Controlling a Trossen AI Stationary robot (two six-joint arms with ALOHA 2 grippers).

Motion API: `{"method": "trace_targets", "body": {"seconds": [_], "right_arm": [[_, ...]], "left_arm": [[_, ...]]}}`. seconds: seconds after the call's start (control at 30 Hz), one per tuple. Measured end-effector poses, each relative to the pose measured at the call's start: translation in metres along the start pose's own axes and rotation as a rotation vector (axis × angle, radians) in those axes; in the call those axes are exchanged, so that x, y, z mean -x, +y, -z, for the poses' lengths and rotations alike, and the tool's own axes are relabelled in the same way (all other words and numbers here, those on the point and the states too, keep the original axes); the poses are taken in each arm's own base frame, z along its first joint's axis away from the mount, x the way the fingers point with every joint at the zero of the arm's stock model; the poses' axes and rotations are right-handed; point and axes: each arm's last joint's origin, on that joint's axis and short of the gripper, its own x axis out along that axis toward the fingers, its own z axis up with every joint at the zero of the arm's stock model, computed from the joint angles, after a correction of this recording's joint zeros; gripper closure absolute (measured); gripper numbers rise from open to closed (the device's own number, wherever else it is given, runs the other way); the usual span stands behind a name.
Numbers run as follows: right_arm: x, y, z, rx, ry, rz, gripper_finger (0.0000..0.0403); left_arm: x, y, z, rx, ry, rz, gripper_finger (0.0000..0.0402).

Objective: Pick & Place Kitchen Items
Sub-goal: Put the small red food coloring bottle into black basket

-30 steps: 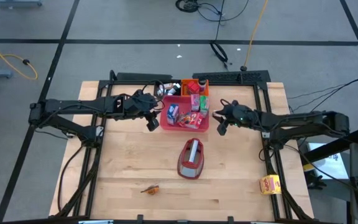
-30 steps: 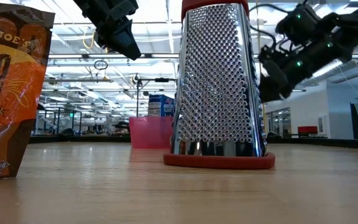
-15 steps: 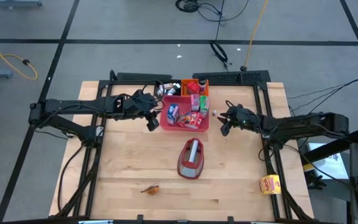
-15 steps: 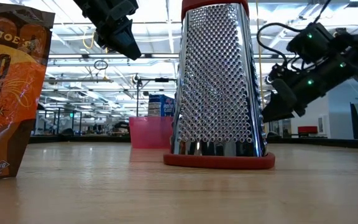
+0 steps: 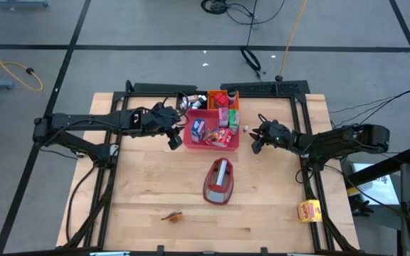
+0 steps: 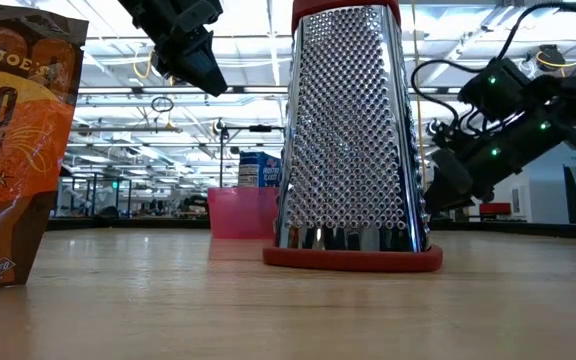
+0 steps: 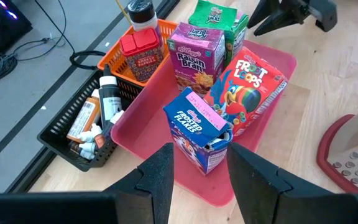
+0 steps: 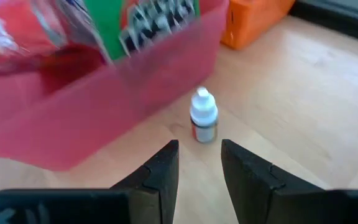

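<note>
White-capped tiny bottle [image 8: 204, 122] is your target: it stands upright on the table, just beside the outer wall of the pink tray [image 8: 104, 118], on the side nearer the orange basket [image 8: 253, 18]. Your right hand [image 8: 199, 163] is lined up on it, fingers parted narrowly with nothing between them, bottle just ahead of the tips and not touching. From above, that hand [image 5: 256, 144] sits just off the tray's right edge.

Step in hand, as I read it: approach for the pick. Next move needs a short advance so the fingers straddle the bottle. The gap looks only slightly wider than the bottle, so open a bit more first or you risk tipping it. Tray wall is close; keep the near finger off it.

Left hand [image 7: 199, 163] hovers over the tray's left side, fingers part open and empty, above the blue Frosted Flakes carton [image 7: 202, 129]. Froot Loops carton [image 7: 248, 88], Raisin Bran carton [image 7: 194, 56] and a green carton [image 7: 215, 16] are already in the tray.

Farther out on the light wood table [image 5: 148, 192]: the steel box grater [image 5: 218, 181] mid-table, a small orange-brown piece [image 5: 171, 215] near the front edge, a yellow-orange packet [image 5: 307, 210] front right. A black basket [image 7: 79, 134] with small bottles sits behind the tray next to the orange one.

Room: grey floor with dark tape lines, loose cables behind the table; the low view shows an open lab with ceiling lights.
</note>
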Motion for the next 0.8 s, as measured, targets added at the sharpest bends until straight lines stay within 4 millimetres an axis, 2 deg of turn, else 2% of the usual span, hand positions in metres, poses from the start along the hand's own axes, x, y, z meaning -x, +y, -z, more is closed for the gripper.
{"method": "trace_targets", "body": {"seconds": [0.43, 0.8], "right_arm": [[-0.021, 0.001, 0.011, 0.022, 0.017, 0.010, 0.0289], [-0.042, -0.003, -0.001, 0.020, 0.005, 0.049, 0.0289]], "left_arm": [[0.000, 0.000, 0.000, 0.000, 0.000, 0.000, 0.0252], [0.000, 0.000, 0.000, 0.000, 0.001, 0.000, 0.0252]]}}
